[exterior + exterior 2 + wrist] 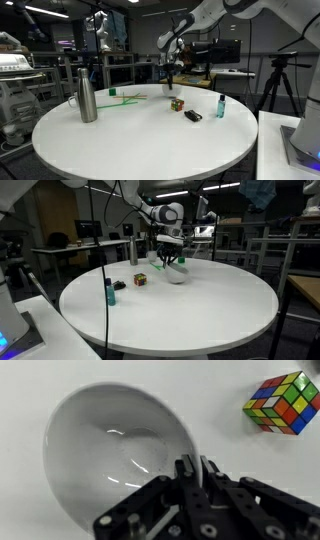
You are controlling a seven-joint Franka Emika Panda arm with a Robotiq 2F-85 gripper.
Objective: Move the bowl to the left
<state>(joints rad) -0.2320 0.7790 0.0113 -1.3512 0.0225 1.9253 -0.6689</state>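
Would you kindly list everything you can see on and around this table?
table: one, white, round, mid-scene.
bowl: one, white, under the gripper.
cube: one, multicoloured, beside the bowl.
steel bottle: one, silver, upright, apart from the rest.
green item: thin, count unclear, flat between steel bottle and bowl.
small bottle: one, teal, upright near the edge.
black item: one, between cube and small bottle.
arm: one, white, over the table.
gripper: one, black, on the bowl's rim.

The cube (283, 402) lies on the table (200, 305), near the bowl (100, 440) (apart).
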